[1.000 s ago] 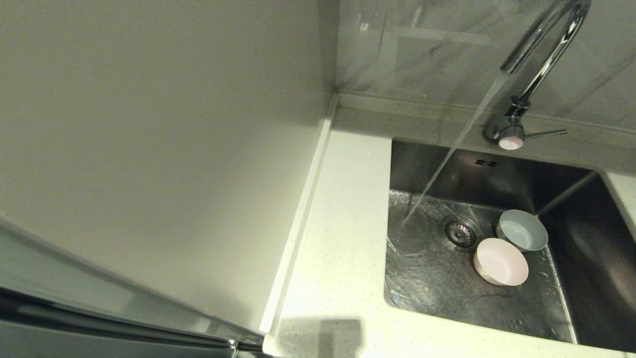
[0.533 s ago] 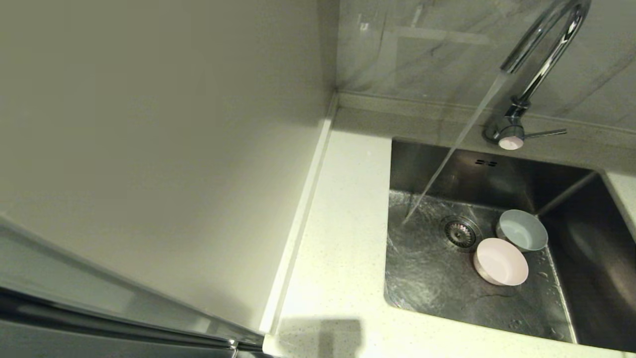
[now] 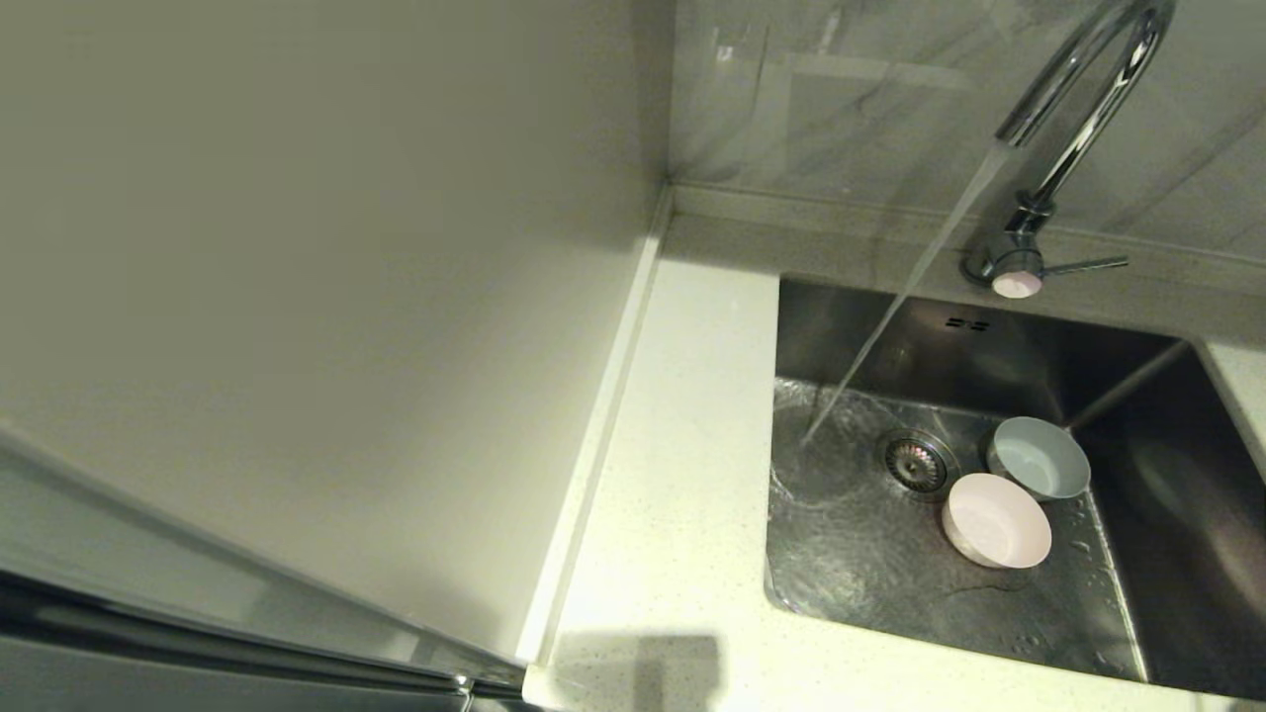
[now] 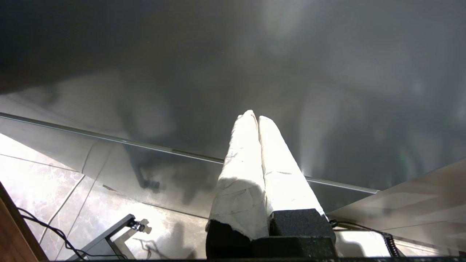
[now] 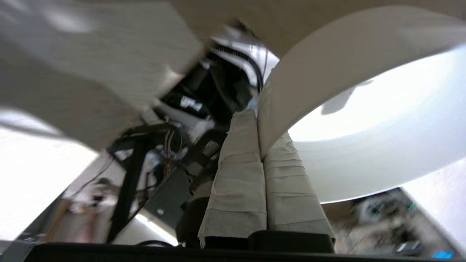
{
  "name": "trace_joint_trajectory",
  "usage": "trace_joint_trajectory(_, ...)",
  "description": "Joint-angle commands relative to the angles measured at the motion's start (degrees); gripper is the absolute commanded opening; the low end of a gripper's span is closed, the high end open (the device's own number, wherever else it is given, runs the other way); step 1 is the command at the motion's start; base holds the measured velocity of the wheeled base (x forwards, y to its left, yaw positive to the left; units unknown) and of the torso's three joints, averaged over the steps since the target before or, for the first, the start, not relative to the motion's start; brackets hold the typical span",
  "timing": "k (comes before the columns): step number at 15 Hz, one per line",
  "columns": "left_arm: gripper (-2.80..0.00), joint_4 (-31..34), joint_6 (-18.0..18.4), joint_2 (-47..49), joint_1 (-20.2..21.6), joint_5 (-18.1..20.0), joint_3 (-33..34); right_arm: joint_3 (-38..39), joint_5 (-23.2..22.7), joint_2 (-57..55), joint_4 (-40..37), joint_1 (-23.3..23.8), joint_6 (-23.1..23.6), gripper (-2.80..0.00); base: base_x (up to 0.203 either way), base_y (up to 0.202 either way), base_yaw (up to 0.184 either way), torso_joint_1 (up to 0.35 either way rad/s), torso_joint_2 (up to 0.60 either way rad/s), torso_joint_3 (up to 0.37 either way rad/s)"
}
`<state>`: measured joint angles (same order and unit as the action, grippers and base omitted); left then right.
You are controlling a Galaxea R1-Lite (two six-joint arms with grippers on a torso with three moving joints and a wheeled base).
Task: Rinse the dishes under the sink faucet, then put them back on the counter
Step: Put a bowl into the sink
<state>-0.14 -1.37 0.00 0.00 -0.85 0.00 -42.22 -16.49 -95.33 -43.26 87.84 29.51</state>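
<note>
In the head view, the pink bowl (image 3: 997,534) and the pale grey-blue bowl (image 3: 1039,457) stand upright side by side on the floor of the sink (image 3: 870,593), right of the drain (image 3: 918,461). The faucet (image 3: 1078,109) is running, and its stream lands left of the drain. Neither arm shows in that view. In the right wrist view, my right gripper (image 5: 256,120) is shut on the rim of the white bowl (image 5: 364,153), one finger inside and one outside. My left gripper (image 4: 255,116) is shut on nothing and parked low, facing a dark cabinet front.
The cream counter (image 3: 673,475) runs along the sink's left side and front edge. A plain beige wall panel (image 3: 326,297) rises on the left, and a marbled backsplash (image 3: 870,89) stands behind the faucet. The faucet's side lever (image 3: 1088,264) points right.
In the head view only the water rippling over the sink floor shifts. The pink and grey-blue bowls have not moved.
</note>
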Motion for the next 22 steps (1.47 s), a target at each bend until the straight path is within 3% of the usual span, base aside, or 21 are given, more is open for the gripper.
trace_joint_trajectory(1,-2.8,0.0,0.0,-0.2,0.0,0.0,0.0,-0.6,-1.7,6.2,-0.2,-4.3,0.3,-2.8,0.0,0.0,0.0,0.0,0.0,0.0)
trace_joint_trajectory(7,-2.8,0.0,0.0,-0.2,0.0,0.0,0.0,-8.7,-4.7,12.4,-0.2,-26.1,-1.4,-2.8,0.0,0.0,0.0,0.0,0.0,0.0)
trace_joint_trajectory(10,-2.8,0.0,0.0,-0.2,-0.1,0.0,0.0,-20.0,-2.6,10.0,0.7,-38.5,-9.0,-2.8,0.0,0.0,0.0,0.0,0.0,0.0)
trace_joint_trajectory(14,-2.8,0.0,0.0,-0.2,0.0,0.0,0.0,-32.0,11.9,3.1,4.1,-59.1,-35.7,-2.8,0.0,0.0,0.0,0.0,0.0,0.0)
trace_joint_trajectory(17,-2.8,0.0,0.0,-0.2,0.0,0.0,0.0,-35.1,29.9,-1.6,4.8,-72.0,-50.4,-2.8,0.0,0.0,0.0,0.0,0.0,0.0)
trace_joint_trajectory(19,-2.8,0.0,0.0,-0.2,0.0,0.0,0.0,-36.5,36.4,-4.3,4.8,-76.3,-55.5,-2.8,0.0,0.0,0.0,0.0,0.0,0.0)
trace_joint_trajectory(22,-2.8,0.0,0.0,-0.2,0.0,0.0,0.0,-38.3,36.5,-7.4,4.7,-78.3,-55.5,-2.8,0.0,0.0,0.0,0.0,0.0,0.0)
